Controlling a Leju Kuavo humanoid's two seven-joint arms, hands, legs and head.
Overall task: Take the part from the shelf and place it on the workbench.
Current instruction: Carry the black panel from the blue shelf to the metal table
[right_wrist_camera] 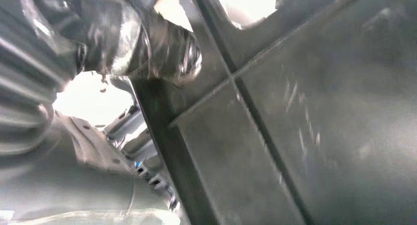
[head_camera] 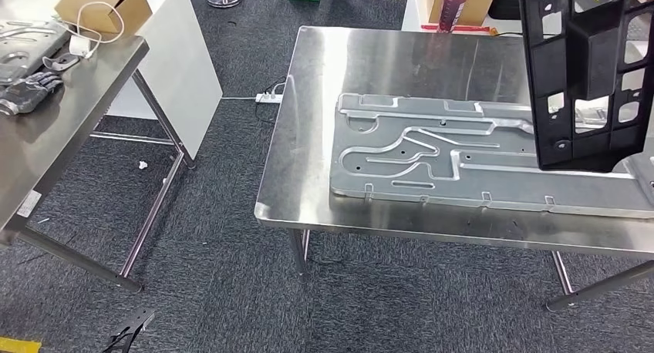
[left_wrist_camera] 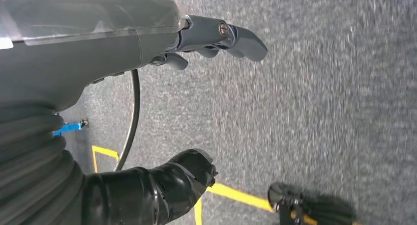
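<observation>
A black plastic frame part (head_camera: 586,68) with ribs and cut-outs hangs upright over the right end of the steel workbench (head_camera: 347,60), its lower edge just above the bench. In the right wrist view my right hand (right_wrist_camera: 123,38) grips this black part (right_wrist_camera: 305,136), the thumb pressed against one of its ribs. A large stamped silver metal panel (head_camera: 432,152) lies flat on the bench under and left of the part. My left hand (left_wrist_camera: 113,53) hangs over grey carpet, fingers and thumb apart, holding nothing.
A second steel table (head_camera: 69,114) at the left carries grey gloves (head_camera: 27,91) and a cardboard box (head_camera: 104,6). A white cabinet (head_camera: 185,52) stands between the tables, with a power strip (head_camera: 268,98) on the carpet. Yellow floor tape (left_wrist_camera: 236,195) runs below my left hand.
</observation>
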